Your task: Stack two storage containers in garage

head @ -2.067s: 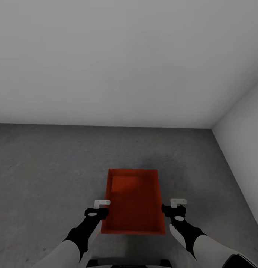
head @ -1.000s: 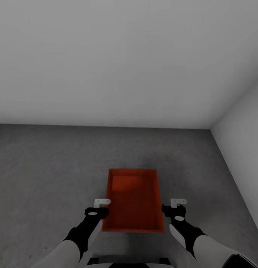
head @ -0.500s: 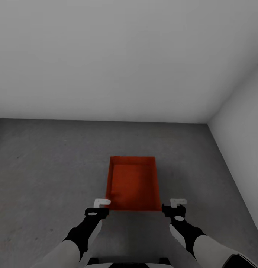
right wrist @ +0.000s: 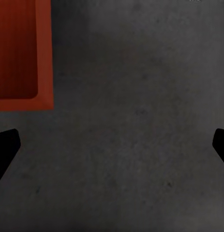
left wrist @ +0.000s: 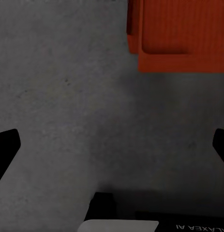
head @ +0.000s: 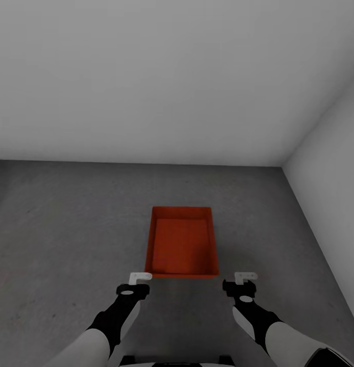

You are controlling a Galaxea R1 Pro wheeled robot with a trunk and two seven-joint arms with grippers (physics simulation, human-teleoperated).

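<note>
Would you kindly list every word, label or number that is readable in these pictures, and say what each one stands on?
"GALAXEA AI": on the dark robot housing at the edge of the left wrist view, upside down and cut off at its start, so the first letters are inferred.
No text on the storage container, the floor or the walls.

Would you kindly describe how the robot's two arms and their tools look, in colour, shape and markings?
Both arms have smooth white forearm shells narrowing into black wrists. The left tool and right tool each end in a black block with a pale oval spot on top and a small white L-shaped piece. In the wrist views the fingers are plain black; white lettering "GALAXEA AI" shows on the left.
</note>
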